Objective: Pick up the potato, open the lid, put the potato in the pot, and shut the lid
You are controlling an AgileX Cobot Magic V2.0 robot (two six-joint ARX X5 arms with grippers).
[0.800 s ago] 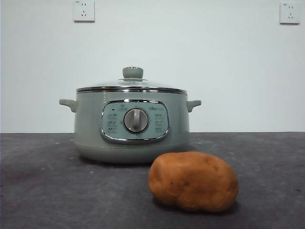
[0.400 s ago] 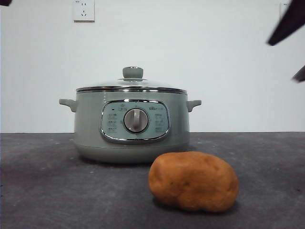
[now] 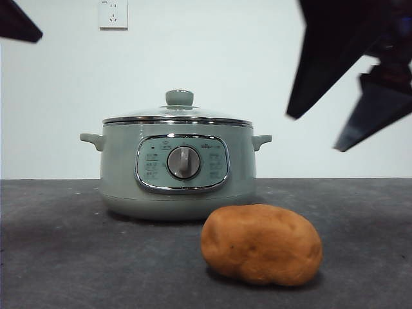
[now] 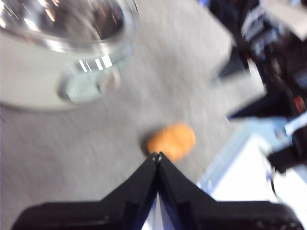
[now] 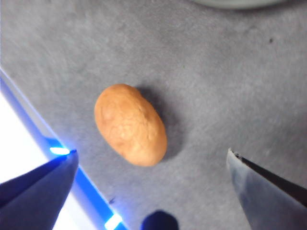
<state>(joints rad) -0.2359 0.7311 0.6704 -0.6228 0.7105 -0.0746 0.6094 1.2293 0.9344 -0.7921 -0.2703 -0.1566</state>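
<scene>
The sage-green pot (image 3: 177, 170) stands mid-table with the glass lid (image 3: 179, 114) resting on it, knob up. The orange-brown potato (image 3: 261, 244) lies on the mat in front of the pot, a little to its right. My right gripper (image 3: 314, 132) hangs open, high above the potato and to its right. In the right wrist view the potato (image 5: 129, 123) lies below and between the wide-spread jaws of that gripper (image 5: 151, 152). My left gripper (image 4: 156, 154) is shut and empty, high up. Its view shows the potato (image 4: 171, 141), the pot (image 4: 43, 81) and the lid (image 4: 62, 19).
A dark grey mat (image 3: 64, 257) covers the table. Close beside the potato runs the mat's near edge, with a blue strip (image 5: 81, 189) and white beyond it. A wall socket (image 3: 113, 14) sits on the white wall behind. The left arm shows as a black tip (image 3: 16, 22).
The right gripper has come down from the upper right corner and now looms large above the potato's right. The left arm's tip shows more at the top left. Pot, lid and potato have not moved.
</scene>
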